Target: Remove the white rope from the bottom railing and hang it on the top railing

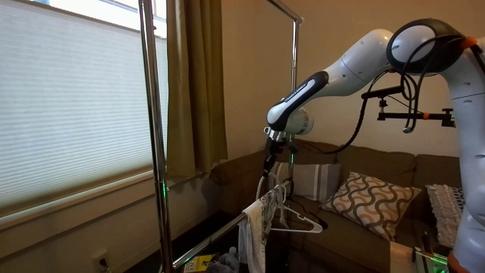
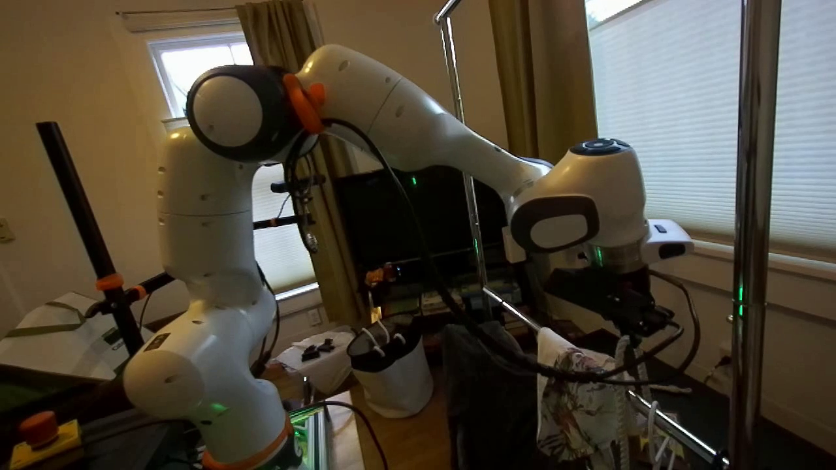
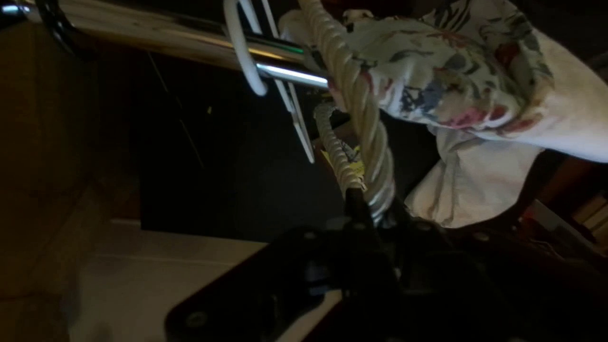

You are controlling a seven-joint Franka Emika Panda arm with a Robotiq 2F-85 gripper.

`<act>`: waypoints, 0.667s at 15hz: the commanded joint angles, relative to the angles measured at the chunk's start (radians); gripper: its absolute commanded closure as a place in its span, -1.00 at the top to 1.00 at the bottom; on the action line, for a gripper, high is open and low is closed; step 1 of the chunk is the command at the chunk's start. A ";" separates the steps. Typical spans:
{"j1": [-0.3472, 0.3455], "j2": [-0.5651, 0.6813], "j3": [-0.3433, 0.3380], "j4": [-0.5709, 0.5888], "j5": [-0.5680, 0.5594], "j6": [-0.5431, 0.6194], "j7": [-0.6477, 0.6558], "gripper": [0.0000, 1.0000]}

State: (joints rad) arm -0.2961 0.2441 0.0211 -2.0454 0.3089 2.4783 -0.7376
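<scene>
- off-white rope (image 3: pixel 365 109), wrist view: thick, tightly twisted strands, running into the gripper (image 3: pixel 373 211). jaws are together, clamped on the rope. a second length of it shows just beside, past the gripper's tip.
- wrist view again: bottom rail (image 3: pixel 180 43), round, shiny chrome. white hanger (image 3: pixel 244 52) hooked over it, slim and smooth; floral cloth (image 3: pixel 446 85) draped over it, soft and bunched. rope crosses between the two, close to the cloth.
- in an exterior view, top rail (image 1: pixel 284 9) shows only in part: thin metal tube, well above the gripper. gripper points down over the bottom rail, rope rising to it. a length hangs either side of the rail, so i'd guess it is pinched near its fold, letting both tails straddle a bar. whether rope touches rail: not clear. plump cushion (image 1: pixel 371 203) behind, printed with wavy bands.
- in an exterior view, arm (image 2: pixel 418 117) is arched high, its end turned down, presumably to reach the low bar from above. limp black cable (image 2: pixel 548 372) sags across the cloth; might catch it on the way up. my reading: removal under way, hanging not yet done; a straight lift should come next.
</scene>
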 commanded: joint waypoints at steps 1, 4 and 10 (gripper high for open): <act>0.004 -0.143 0.008 -0.139 0.114 0.016 -0.150 -0.94; 0.040 -0.290 -0.022 -0.277 0.185 0.109 -0.186 -0.94; 0.215 -0.574 -0.069 -0.463 0.219 0.018 -0.277 -0.94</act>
State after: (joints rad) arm -0.1854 -0.1720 -0.0126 -2.3962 0.5425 2.5805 -0.9781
